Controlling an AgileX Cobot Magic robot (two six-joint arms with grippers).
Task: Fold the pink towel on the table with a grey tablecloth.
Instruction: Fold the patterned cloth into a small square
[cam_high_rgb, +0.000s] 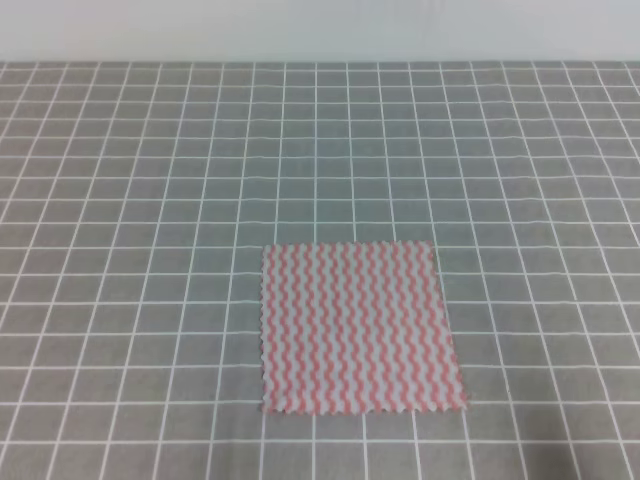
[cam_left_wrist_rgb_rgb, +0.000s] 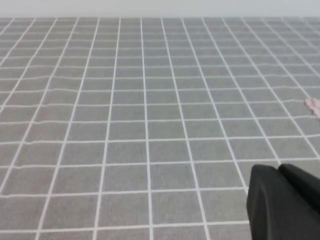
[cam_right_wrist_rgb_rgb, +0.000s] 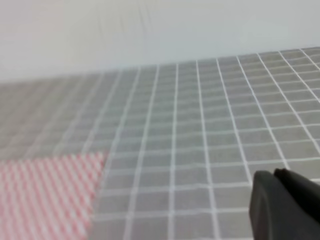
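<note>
The table with a grey tablecloth (cam_high_rgb: 150, 200) fills the high view, and the pink towel (cam_high_rgb: 360, 328) lies flat and unfolded in the lower centre of the frame, roughly square with no clear long axis. In the right wrist view the towel covers the lower left corner, whereas the left wrist view shows only a sliver at the right edge, so the right arm is judged nearer. Only a dark part of the right gripper (cam_right_wrist_rgb_rgb: 285, 205) and of the left gripper (cam_left_wrist_rgb_rgb: 282, 202) shows at lower right, so whether either is open cannot be told.

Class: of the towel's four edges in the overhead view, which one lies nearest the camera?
The bottom serrated edge of the pink towel, lowest in the picture; the opposite edge lies farther up the grey tablecloth.
</note>
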